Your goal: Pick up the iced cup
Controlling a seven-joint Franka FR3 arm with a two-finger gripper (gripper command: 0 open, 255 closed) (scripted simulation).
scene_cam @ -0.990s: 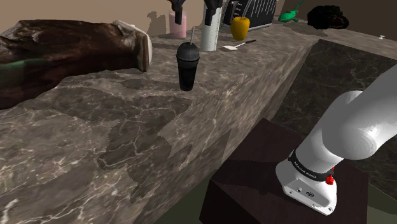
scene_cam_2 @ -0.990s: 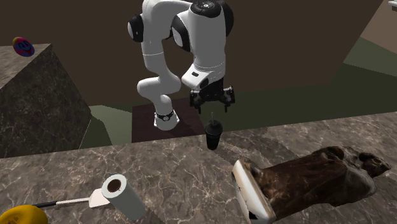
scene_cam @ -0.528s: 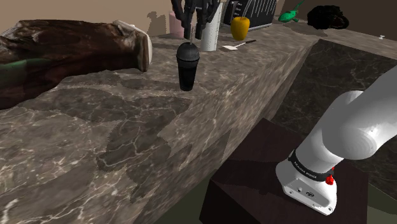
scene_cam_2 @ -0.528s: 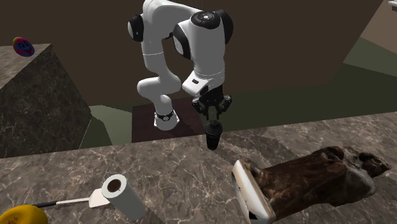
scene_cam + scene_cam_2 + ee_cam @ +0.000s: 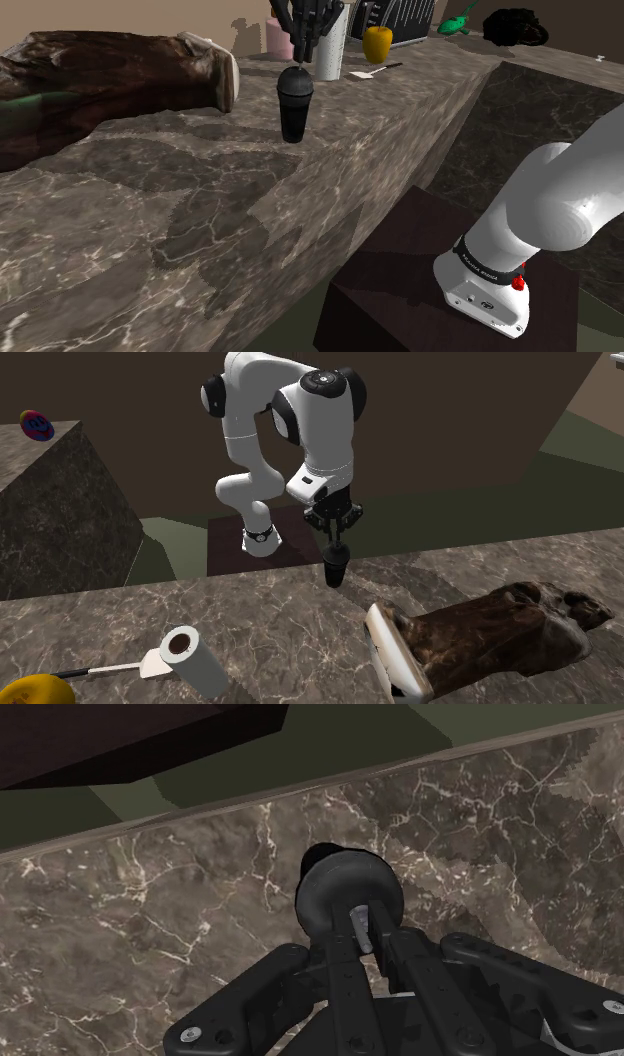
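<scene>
Same counter (image 5: 200, 220), nothing on it moved. The arm (image 5: 320, 422) is lower than a second ago and about level with half a second ago. The black cup (image 5: 295, 105) stands upright in the same spot, near the counter's edge facing the stand. The gripper (image 5: 337, 538) sits right over its lid. Its fingers were spread before and are now pinched in on the straw (image 5: 362, 930). The shoulder view's top edge cuts off the gripper. Fingers hide most of the straw, and in the wrist view the lid hides the cup's body.

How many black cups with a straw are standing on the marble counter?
1. The black cup stands near the counter edge, straight under the end effector, which clasps its straw. No other is hidden behind the end effector.
</scene>
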